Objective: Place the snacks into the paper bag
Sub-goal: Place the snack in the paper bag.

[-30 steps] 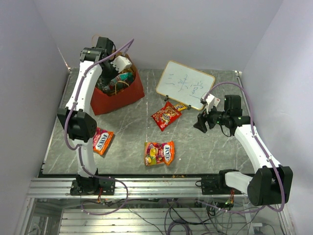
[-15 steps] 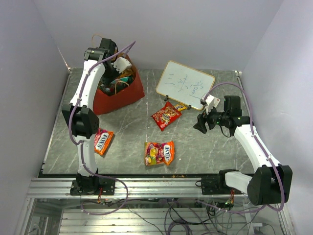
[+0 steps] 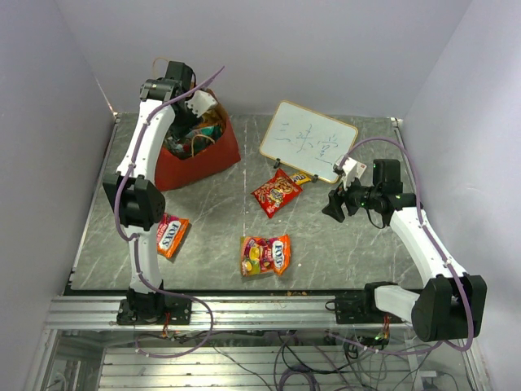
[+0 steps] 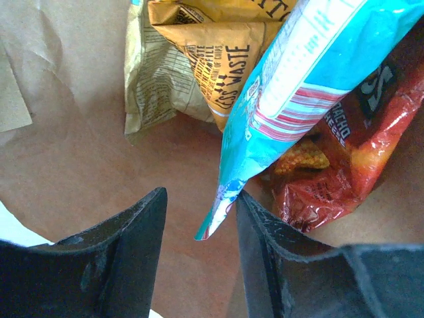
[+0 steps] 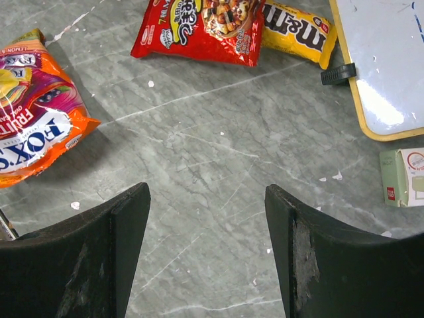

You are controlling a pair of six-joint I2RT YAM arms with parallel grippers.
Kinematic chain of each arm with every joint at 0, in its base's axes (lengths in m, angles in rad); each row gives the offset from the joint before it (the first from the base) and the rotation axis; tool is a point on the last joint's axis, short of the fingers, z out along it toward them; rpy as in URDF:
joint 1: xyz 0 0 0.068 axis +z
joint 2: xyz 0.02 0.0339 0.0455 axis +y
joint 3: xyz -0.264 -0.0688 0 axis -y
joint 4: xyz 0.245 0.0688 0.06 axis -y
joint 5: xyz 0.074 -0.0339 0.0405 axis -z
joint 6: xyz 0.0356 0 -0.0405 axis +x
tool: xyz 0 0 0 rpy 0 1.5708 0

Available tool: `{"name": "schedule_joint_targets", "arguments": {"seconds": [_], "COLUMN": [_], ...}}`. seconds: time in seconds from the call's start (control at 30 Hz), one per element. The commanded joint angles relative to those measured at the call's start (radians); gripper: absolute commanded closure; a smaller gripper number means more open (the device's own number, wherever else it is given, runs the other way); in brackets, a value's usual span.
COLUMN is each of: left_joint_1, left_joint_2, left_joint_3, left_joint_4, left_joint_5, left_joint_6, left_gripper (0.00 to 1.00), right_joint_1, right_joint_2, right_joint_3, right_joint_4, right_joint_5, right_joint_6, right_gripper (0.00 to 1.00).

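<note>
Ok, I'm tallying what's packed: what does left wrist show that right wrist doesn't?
Only left wrist: inside the paper bag, a teal packet, an orange chip bag and a red nacho cheese bag. Only right wrist: a Fox's packet, a red snack packet, a yellow M&M's pack, the whiteboard, a small white box. Both: own gripper open, left gripper and right gripper; no common object.

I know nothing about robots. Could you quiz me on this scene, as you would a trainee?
1. True or false: the right gripper holds a snack.
2. Which arm reaches into the paper bag? A left, B right, C neither.
3. How many snack packets lie on the table outside the bag?
Key: 1 false, it is open over bare table. 2 A. 3 four: two Fox's packets, a red packet, a yellow M&M's packet.
</note>
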Motion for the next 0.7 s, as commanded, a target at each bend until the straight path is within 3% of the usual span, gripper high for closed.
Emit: {"name": "schedule_joint_targets", "arguments": {"seconds": [0.0,0.37,0.67], "left_joint_1": [-0.005,-0.004,-0.002], "left_joint_2": [-0.033,-0.039,-0.036], "left_joint_3": [0.011,-0.077,-0.139], "left_joint_4": [0.066,0.136,0.203], "left_joint_5": [-0.027,-0.012,-0.049], "left_joint_6": [-0.030,-0.103,-0.109], "left_gripper": [0.45,0.62,0.56], "right_joint_1": [-0.007,-0.007,-0.008], "right_joint_2": [-0.002,-0.004,-0.006], "right_joint_3": [-0.012,-0.013,-0.015], "right_joint_4": [0.008,0.008,0.007], "right_joint_5": [-0.008,-0.011,-0.011], "right_joint_6": [-0.009,-0.010,-0.010], "right_gripper": [0.30,0.30,0.29]}}
